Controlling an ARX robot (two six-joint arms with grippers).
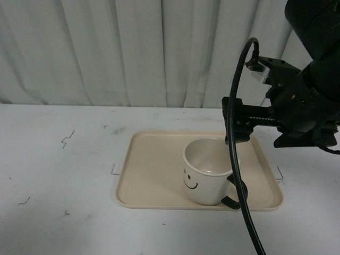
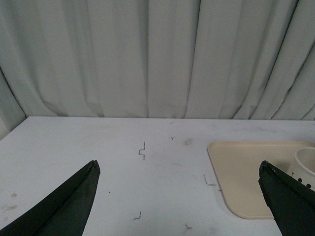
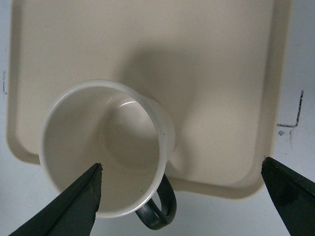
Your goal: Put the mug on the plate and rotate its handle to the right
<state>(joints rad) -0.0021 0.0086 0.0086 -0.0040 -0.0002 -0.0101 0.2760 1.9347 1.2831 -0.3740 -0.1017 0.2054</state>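
I see the mug (image 1: 207, 170) upright on the plate (image 1: 154, 170) near the middle of its front edge, handle (image 1: 236, 194) pointing front-right, my right gripper (image 3: 181, 164) spread wide and empty above it, my left gripper (image 2: 178, 164) likewise released over the worktop (image 1: 64, 175).

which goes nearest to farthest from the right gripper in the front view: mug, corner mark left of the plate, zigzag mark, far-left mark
From the right gripper, front view:
1. mug: just below it, on the plate.
2. corner mark: just off the plate's left edge.
3. zigzag mark: further left, toward the back.
4. far-left mark: far left, toward the front.
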